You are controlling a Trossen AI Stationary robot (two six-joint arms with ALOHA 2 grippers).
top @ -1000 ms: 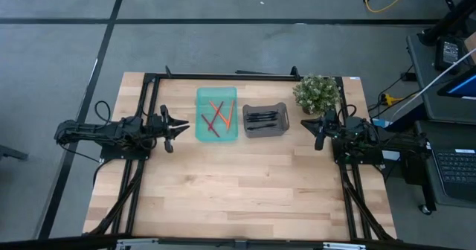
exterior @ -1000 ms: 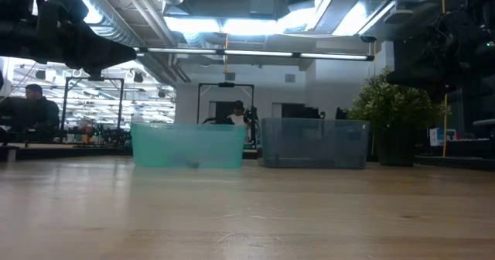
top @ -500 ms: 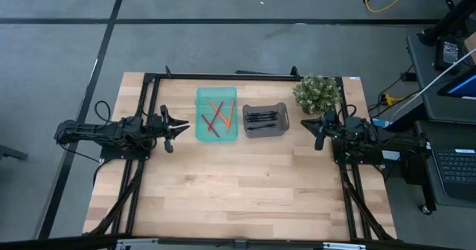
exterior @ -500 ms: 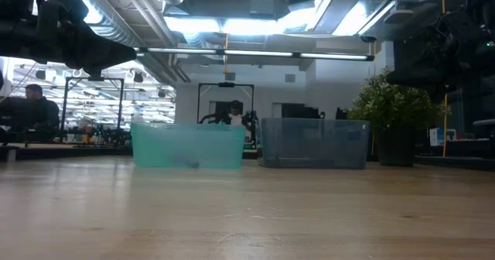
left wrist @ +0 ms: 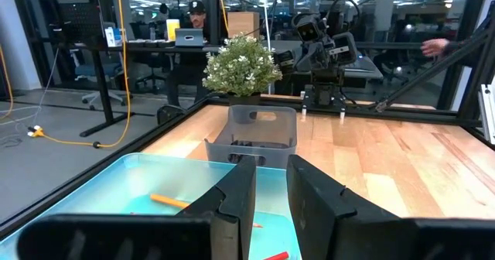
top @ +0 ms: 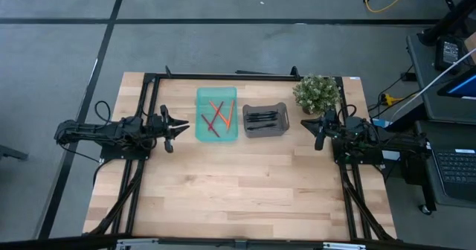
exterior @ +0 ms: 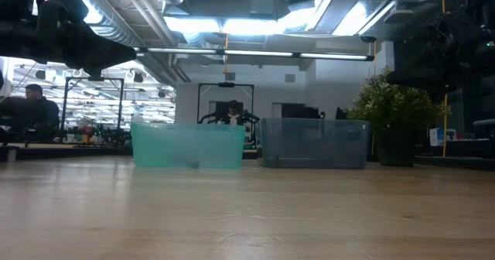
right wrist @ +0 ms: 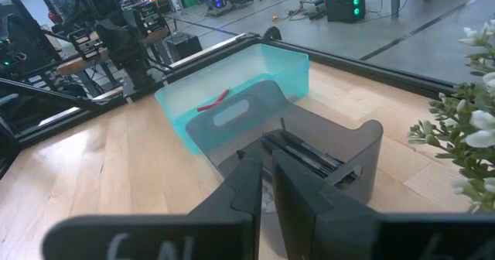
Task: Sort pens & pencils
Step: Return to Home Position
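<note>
Wooden table (top: pixel 245 183); green bin (top: pixel 217 94) seemingly plastic.

The wooden table (top: pixel 238 183) bears a teal bin (top: pixel 216 91) at 12 o'clock from its centre. A grey bin (top: pixel 265 133) stands just beside the teal bin, at its 3 o'clock. A potted plant (top: pixel 317 93) stands near the grey bin, at its 2 o'clock.

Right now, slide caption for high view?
Pencils in green bin, pens in grey bin, left gripper and right gripper parked beside them.
</note>
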